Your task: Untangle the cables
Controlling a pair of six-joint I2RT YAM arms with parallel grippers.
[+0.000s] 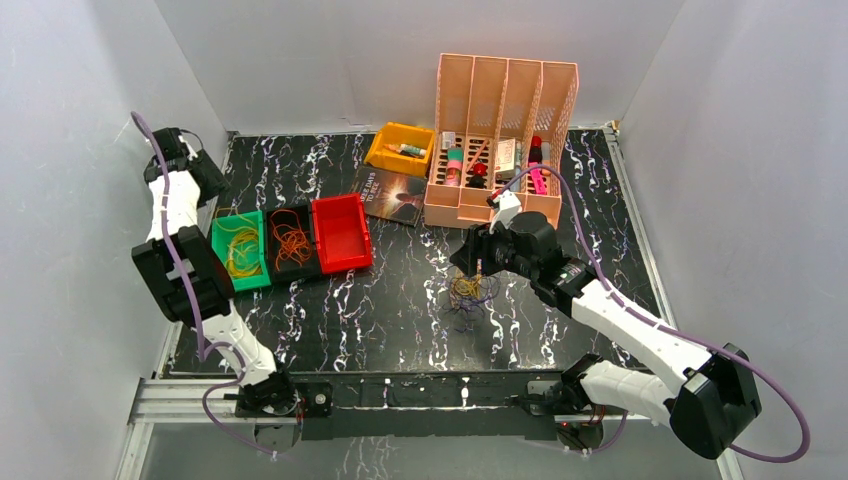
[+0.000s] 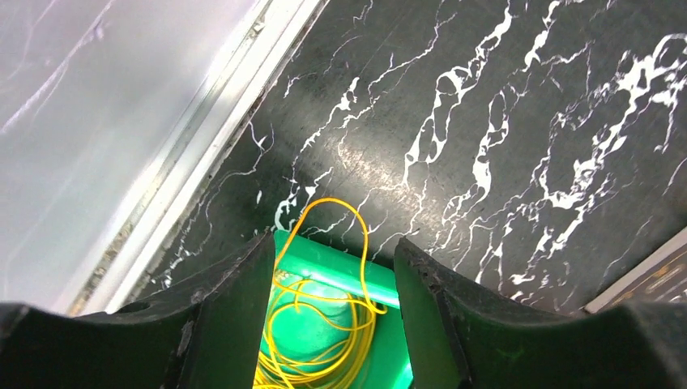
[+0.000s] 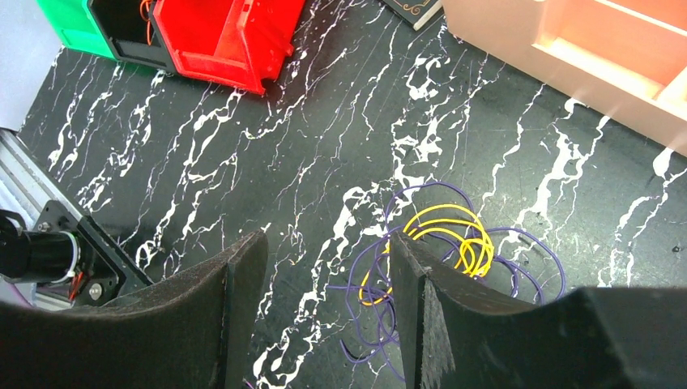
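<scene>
The cables lie in three places. A yellow coil (image 1: 242, 250) fills the green bin (image 1: 222, 262), and one of its loops (image 2: 334, 212) hangs over the bin's far rim. An orange coil (image 1: 291, 243) sits in the black bin beside it. A purple and yellow tangle (image 1: 470, 292) rests on the dark marbled table. My left gripper (image 2: 332, 243) hovers open above the green bin, with the yellow coil (image 2: 324, 324) lying loose below its jaws. My right gripper (image 3: 328, 239) is open well above the table. The tangle (image 3: 466, 243) lies beside its right finger, partly hidden by it.
A red bin (image 1: 340, 232) stands next to the black one. Behind it lie a dark book (image 1: 392, 195), a yellow bin (image 1: 400, 148) and a pink file organiser (image 1: 500, 140) holding small items. White walls close in the table on the left, right and back.
</scene>
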